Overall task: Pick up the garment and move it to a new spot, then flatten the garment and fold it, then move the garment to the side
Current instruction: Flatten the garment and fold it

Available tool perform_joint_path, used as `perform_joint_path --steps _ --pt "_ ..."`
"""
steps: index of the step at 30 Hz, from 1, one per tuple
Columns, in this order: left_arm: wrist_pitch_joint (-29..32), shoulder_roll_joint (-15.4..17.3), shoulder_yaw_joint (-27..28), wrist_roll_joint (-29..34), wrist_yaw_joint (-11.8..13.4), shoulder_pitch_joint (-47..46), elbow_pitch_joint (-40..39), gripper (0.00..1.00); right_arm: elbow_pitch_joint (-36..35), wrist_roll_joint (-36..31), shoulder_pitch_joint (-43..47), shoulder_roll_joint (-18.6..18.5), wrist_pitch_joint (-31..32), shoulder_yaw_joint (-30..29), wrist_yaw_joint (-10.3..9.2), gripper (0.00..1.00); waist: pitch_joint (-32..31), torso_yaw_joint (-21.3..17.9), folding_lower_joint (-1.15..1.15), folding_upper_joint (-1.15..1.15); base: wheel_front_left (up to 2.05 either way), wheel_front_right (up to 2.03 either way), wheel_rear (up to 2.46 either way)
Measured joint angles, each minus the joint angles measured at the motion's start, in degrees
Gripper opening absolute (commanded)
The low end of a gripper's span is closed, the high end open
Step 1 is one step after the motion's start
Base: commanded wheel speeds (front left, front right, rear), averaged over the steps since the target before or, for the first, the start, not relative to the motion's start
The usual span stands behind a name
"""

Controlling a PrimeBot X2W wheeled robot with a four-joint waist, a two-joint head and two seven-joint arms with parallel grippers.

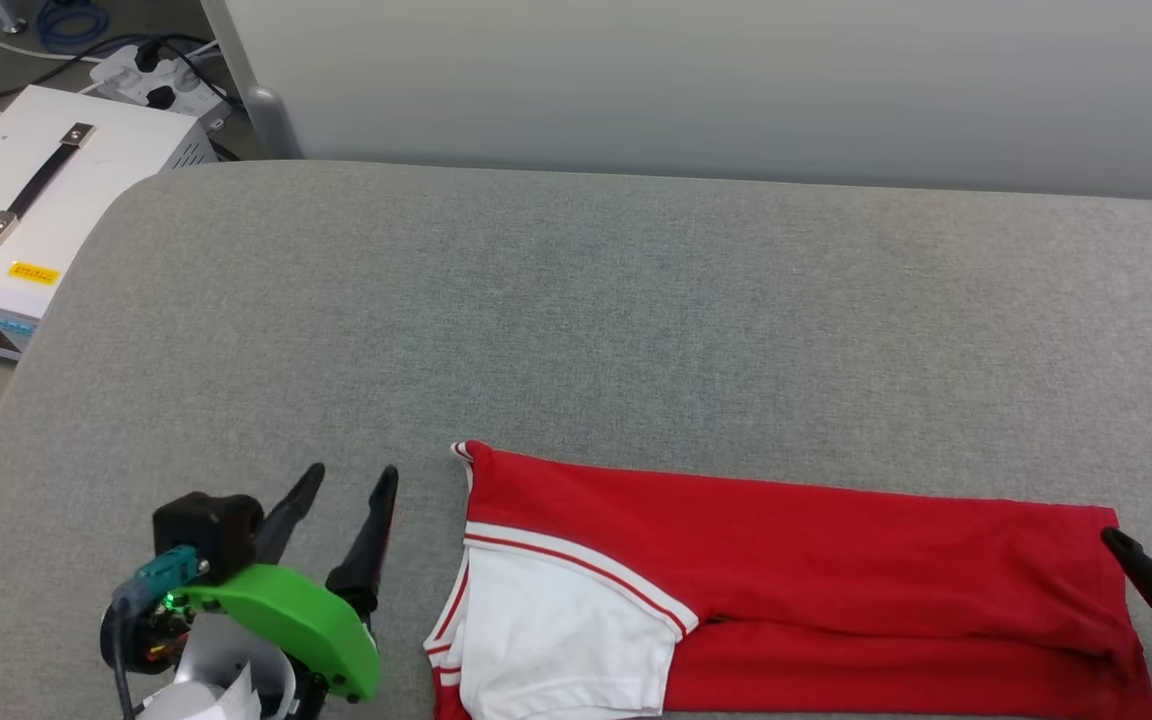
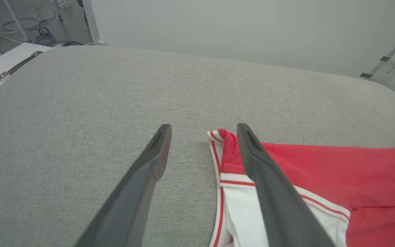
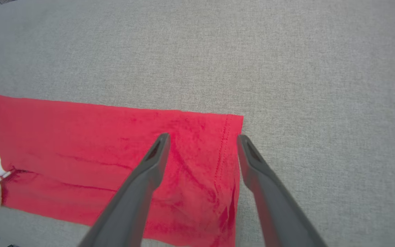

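both pincers stand wide and hold nothing. the left pincer [image 1: 353,470] hangs over bare bench [image 1: 636,300] just beside the left end of the garment [image 1: 836,560], its fingers pointing to the far side. in the left wrist view its right finger crosses in front of the striped collar corner, but whether it touches the cloth i cannot tell; the head view suggests a narrow gap. the right pincer [image 1: 1146,537] sits at the opposite end, one fingertip at the far right corner of the red cloth. in the right wrist view its two fingers straddle the stitched hem [image 3: 228,147], one over the cloth and one over the bench.

the garment lies along the near edge of the bench as a long, narrow strip, apparently already doubled lengthwise. its long axis runs left to right, with the white sleeve [image 1: 556,640] at the near left and the hem at the right. each arm is therefore nearest its own end, with the whole length of the strip between them. my judgement is that the coming move turns on that axis: either end can be pinched and carried along it towards the other, and the right arm looks better placed to close on cloth at once.
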Motion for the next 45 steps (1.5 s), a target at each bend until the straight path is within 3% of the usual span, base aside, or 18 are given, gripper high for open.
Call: perform_joint_path --steps 8,16,24,38,39,40,45 --pt "-14.4 -2.1 3.3 1.0 -2.2 0.0 5.9 1.0 2.2 -9.1 1.2 9.7 5.6 -9.0 0.0 1.0 1.3 0.6 0.0 0.0 0.0 0.0 0.0" --pt "-17.1 -4.6 5.9 3.3 -5.2 -0.2 9.5 1.0 8.6 -14.5 1.0 15.6 7.0 -15.2 0.0 1.0 3.2 1.8 0.0 0.0 0.0 0.0 0.0" --pt "-17.2 -6.4 8.0 4.9 -7.2 -1.2 10.5 1.0 11.9 -11.8 -0.2 16.1 7.4 -15.3 -0.08 1.0 4.5 2.7 0.0 0.0 0.0 0.0 0.0" --pt "-17.2 -9.0 10.0 7.7 -9.7 -1.5 11.9 1.0 13.5 -2.3 -1.3 15.0 7.6 -6.8 -0.51 1.0 4.7 2.9 0.0 0.0 0.0 0.0 0.0" --pt "-17.2 -9.1 10.1 7.9 -10.0 -1.5 12.3 1.0 14.2 -2.1 -1.3 14.7 6.7 -6.3 -0.49 0.27 4.6 3.0 0.0 0.0 0.0 0.0 0.0" --pt "-17.2 -9.1 10.1 8.0 -10.2 -1.5 12.5 1.0 14.6 -2.1 -1.4 14.5 6.0 -6.1 -0.48 0.0 4.5 3.0 0.0 0.0 0.0 0.0 0.0" --pt "-17.2 -9.6 10.3 8.1 -10.6 -1.5 13.1 1.0 16.7 -2.1 -1.6 13.9 2.9 -5.3 -0.42 0.0 3.8 3.0 0.0 0.0 0.0 0.0 0.0"
